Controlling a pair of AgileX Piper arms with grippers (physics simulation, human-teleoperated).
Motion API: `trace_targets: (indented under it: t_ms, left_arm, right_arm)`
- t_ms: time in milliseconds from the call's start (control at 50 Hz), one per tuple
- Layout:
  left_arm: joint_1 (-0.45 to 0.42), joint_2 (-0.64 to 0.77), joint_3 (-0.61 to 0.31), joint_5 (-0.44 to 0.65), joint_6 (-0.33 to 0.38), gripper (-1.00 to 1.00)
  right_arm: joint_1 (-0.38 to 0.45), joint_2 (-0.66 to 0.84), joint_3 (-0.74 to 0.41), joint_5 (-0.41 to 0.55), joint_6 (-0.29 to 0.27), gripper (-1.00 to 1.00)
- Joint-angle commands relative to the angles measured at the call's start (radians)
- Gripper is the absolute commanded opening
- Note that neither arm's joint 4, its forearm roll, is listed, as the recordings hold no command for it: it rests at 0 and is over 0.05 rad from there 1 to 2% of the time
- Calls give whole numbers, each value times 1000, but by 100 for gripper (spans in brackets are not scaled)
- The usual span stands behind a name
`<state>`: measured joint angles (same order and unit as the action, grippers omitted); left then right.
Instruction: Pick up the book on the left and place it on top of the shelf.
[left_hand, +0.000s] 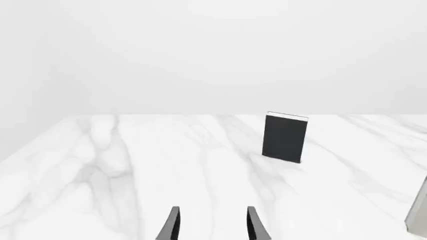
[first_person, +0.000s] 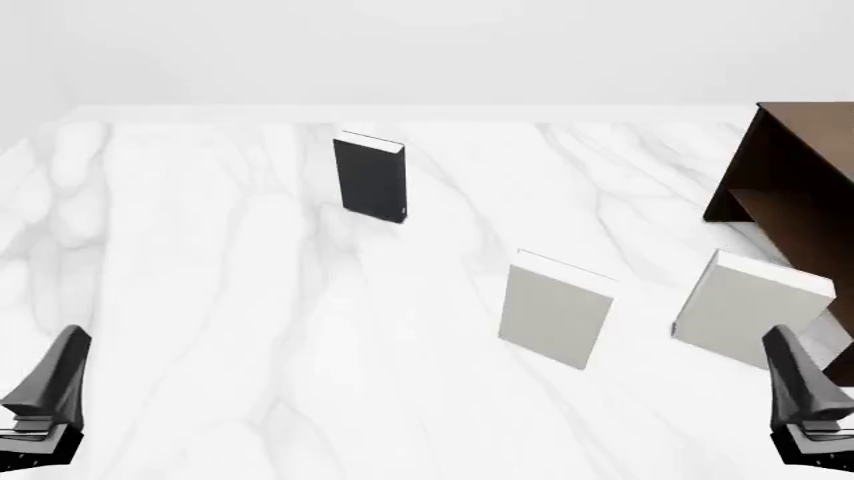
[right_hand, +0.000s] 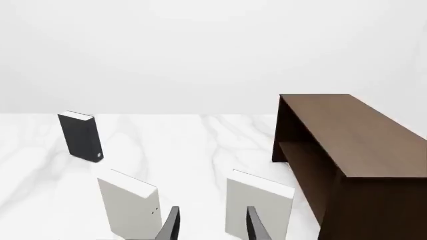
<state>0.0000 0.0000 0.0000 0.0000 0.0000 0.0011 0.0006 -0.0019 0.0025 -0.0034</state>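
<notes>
Black book upright, well ahead of left pincer — spread, empty, right pincer likewise

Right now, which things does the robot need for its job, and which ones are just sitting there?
Needed for the job:
- the black book, standing upright on the left
- the brown shelf, where it goes on top

Just sitting there:
- the middle grey book
- the right grey book, beside the shelf

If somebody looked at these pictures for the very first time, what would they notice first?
Probably the black book, standing upright and alone on the white marble table, far back and left of the middle. Next, the big dark brown shelf at the far right, with two pale grey books standing in front of it.
</notes>
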Motion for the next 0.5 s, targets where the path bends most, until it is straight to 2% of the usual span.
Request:
trace_targets:
  t_ms: [20,80,120,180,200,420,500]
  left_arm:
    - [0,0,0,0,0,100]
    - [0,0,0,0,0,100]
    - [0,0,0,0,0,100]
    - [0,0,0,0,0,100]
    - [0,0,0,0,0,100]
    - [0,0,0,0,0,100]
    - [0,0,0,0,0,100]
  right_arm:
    - [-3,3,-6,7,-1,100]
    - [-3,24,-7,-13,5,100]
    - [-6,96,-2,-87,10,100]
    - [-10,102,-6,-86,11,100]
    - [-19,29,-39,15,27,100]
    - [30,1,-211,157,31,100]
    - [60,8,-265,194,6,100]
